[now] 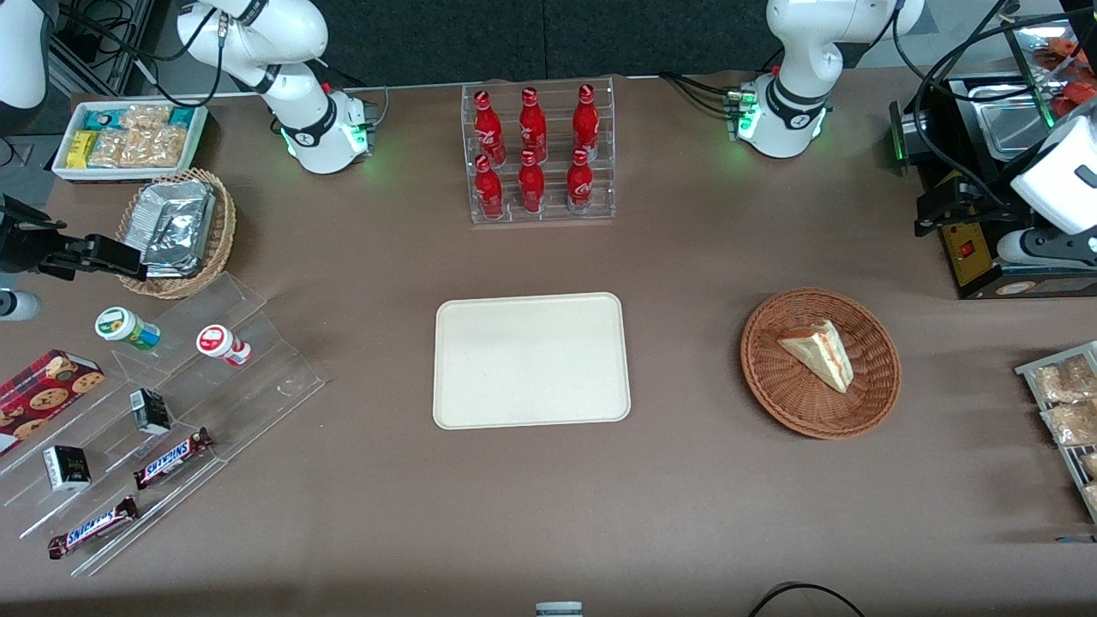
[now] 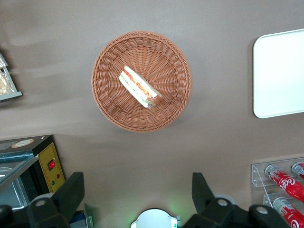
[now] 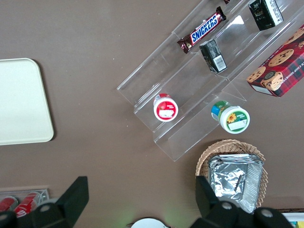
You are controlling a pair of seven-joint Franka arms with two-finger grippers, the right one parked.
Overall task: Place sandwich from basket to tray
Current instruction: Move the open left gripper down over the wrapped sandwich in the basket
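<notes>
**Sandwich lying in the basket, gripper spread wide above**

The sandwich (image 1: 818,352) is lying in the wicker basket (image 1: 771,377), toward the working arm's end of the table. The tray (image 1: 531,360) is sitting well apart from it. The left gripper (image 2: 137,194) is hanging high over the table, fingers (image 2: 71,194) apart and gripping nothing.

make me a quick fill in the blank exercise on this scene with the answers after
1. The sandwich lies in the ____.
2. The tray holds ____ items.
3. The gripper hangs above the table with its jaws ____, not touching the sandwich.
4. The rack holds ____ red bottles.

Answers: basket; no; open; six
</notes>
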